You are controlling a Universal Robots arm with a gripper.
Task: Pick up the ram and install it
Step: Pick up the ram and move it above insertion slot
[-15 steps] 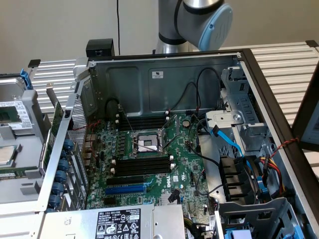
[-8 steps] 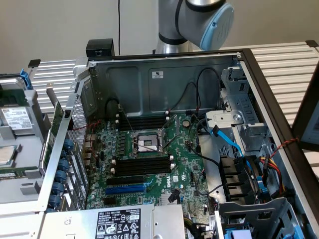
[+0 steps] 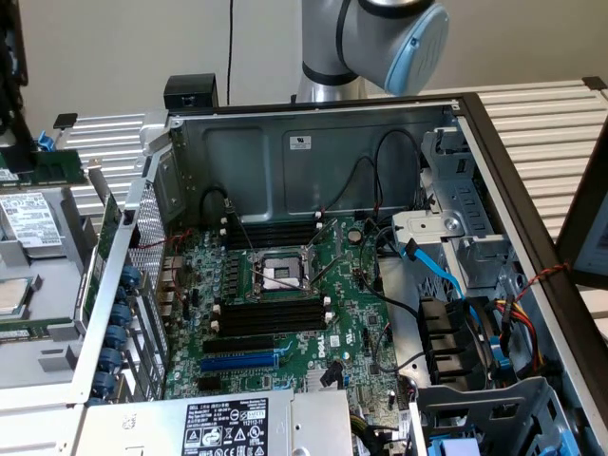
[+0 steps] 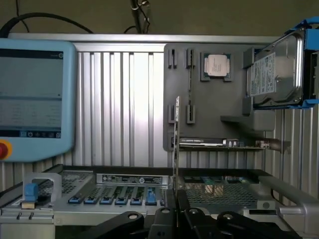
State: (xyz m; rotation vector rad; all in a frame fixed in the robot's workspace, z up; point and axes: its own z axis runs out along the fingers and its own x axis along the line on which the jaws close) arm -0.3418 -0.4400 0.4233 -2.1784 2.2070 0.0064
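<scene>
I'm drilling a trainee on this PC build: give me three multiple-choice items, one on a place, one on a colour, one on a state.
1. Where is the memory stick? A in a board slot; B between the fingers; C on the grey rack.
2. The long expansion slot is: A blue; B red; C white.
3. The black memory slots beside it are: A filled; B bare; C covered.
Key: 1 B, the fingers are closed on it; 2 A, it shows blue among black slots; 3 B, no sticks stand in them.
</scene>
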